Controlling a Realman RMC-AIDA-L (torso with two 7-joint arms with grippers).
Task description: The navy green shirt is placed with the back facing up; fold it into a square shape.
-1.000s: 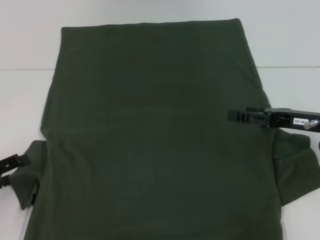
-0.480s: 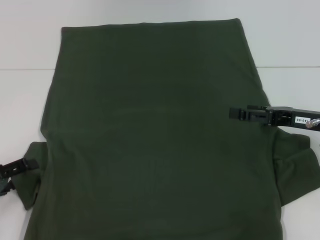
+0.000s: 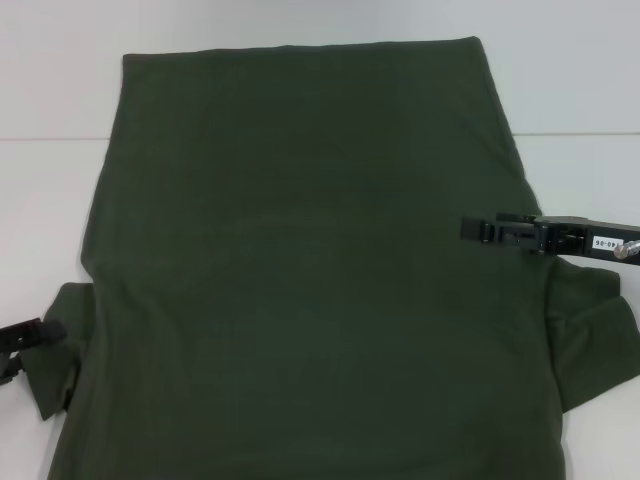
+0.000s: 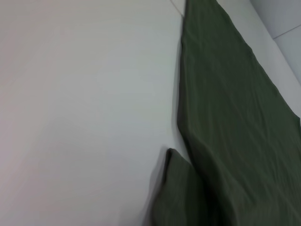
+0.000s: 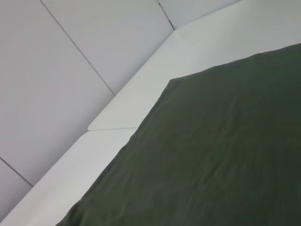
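The navy green shirt (image 3: pixel 300 280) lies flat on the white table (image 3: pixel 570 80), plain side up, with both short sleeves spread near the front. Its left sleeve (image 4: pixel 176 193) and side edge also show in the left wrist view, and its body (image 5: pixel 225 155) fills about half of the right wrist view. My left gripper (image 3: pixel 20 350) is open at the table's left edge, just beside the left sleeve (image 3: pixel 65 350), with nothing in it. Reaching in from the right, my right gripper (image 3: pixel 478 230) hovers over the shirt's right side, above the right sleeve (image 3: pixel 595 335).
White table surface shows to the left of the shirt (image 3: pixel 45 200), behind it and to its right. A seam line (image 3: pixel 580 134) crosses the table at the back. Pale wall panels (image 5: pixel 70 61) stand beyond the table's far edge.
My left gripper has barely moved beside the left sleeve. The right gripper has stayed where it was. The shirt has not moved.
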